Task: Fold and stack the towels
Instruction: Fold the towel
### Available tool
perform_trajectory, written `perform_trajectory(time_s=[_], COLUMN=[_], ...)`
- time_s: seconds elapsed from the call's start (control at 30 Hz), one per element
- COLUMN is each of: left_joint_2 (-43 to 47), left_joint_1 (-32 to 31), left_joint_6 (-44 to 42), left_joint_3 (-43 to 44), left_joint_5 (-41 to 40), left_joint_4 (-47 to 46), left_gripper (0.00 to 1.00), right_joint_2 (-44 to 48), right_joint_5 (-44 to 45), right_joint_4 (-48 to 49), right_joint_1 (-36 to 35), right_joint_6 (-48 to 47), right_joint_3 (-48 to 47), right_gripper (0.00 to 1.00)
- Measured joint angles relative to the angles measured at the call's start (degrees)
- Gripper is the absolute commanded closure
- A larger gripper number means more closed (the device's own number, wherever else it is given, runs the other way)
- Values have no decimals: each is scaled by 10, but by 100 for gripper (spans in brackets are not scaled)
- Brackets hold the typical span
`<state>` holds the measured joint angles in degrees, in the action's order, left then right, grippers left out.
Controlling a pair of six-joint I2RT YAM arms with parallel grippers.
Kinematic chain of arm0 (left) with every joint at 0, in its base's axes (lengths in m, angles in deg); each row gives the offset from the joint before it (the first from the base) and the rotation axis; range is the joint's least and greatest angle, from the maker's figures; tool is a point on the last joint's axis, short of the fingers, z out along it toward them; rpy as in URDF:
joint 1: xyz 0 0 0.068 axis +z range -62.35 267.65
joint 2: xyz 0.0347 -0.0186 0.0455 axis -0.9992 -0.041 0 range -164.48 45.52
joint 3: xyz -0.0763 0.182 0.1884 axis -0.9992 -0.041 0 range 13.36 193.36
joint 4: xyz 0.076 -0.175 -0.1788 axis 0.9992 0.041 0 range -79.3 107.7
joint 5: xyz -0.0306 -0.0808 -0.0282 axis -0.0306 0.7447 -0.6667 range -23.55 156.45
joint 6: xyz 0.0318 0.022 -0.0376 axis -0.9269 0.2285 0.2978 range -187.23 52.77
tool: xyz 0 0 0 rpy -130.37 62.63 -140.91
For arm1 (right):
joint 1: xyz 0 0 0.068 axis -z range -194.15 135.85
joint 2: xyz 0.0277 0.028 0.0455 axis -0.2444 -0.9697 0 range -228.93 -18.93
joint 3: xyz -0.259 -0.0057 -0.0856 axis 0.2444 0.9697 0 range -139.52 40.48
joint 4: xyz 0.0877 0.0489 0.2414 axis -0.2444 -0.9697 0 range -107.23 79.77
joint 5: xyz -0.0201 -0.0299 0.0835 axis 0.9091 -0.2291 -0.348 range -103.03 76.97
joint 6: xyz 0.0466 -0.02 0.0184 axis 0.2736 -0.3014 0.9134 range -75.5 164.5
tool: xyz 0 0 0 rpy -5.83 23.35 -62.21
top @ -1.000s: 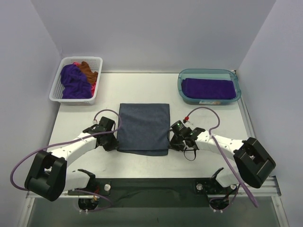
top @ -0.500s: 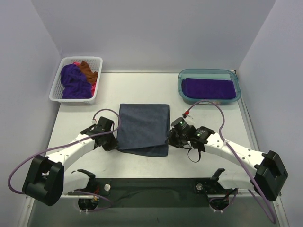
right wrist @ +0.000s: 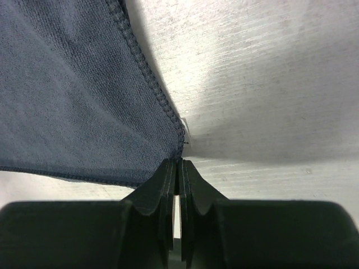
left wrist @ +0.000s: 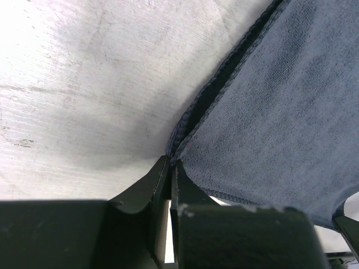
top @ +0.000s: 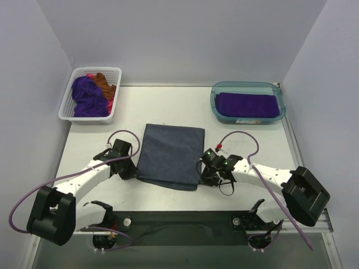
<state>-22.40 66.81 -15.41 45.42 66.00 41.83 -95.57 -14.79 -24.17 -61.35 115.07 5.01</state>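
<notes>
The grey-blue towel (top: 171, 154) lies in the middle of the worktop (top: 252, 145), a rectangle with its long axis running away from the arms and its far end swung slightly to the right. Its near short edge sits between the two arms. The left pincer (top: 132, 172) is at the near left corner and the right pincer (top: 203, 178) at the near right corner, so the cloth stretches ahead of both, and neither arm is nearer than the other

Both pincers are nipped narrow on the cloth. The left wrist view shows dark fingers (left wrist: 157, 182) clamped on the corner, and the right wrist view shows fingers (right wrist: 165, 179) pressed almost together on the stitched hem

The next move probably turns on that shared near edge: raised evenly by both arms, it could be carried forward along the long axis to meet the far edge

Only the overhead view shows the rest: a folded purple towel (top: 247, 104) in the tub (top: 213, 103) at far right, and loose towels (top: 88, 96) heaped in the basket (top: 64, 112) at far left. Only the left wrist view shows the corner is doubled, two hems with a dark gap between
</notes>
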Motion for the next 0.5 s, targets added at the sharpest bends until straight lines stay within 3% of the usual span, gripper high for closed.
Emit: perform_trajectory(time_s=[0.17,0.33,0.5], left_joint_2=[5,14,28], left_joint_1=[1,1,1], left_joint_6=[0,-2,-7], left_joint_3=[0,9,29], left_joint_5=[9,14,14], left_joint_4=[0,13,26], left_gripper=[96,96,96], right_joint_2=[4,32,94], right_joint_5=[-2,9,16], right_joint_4=[-12,-65,-85], right_joint_1=[14,17,-13], right_joint_6=[-11,-34,-26], right_joint_3=[-12,-100,-139], right_gripper=[100,100,100])
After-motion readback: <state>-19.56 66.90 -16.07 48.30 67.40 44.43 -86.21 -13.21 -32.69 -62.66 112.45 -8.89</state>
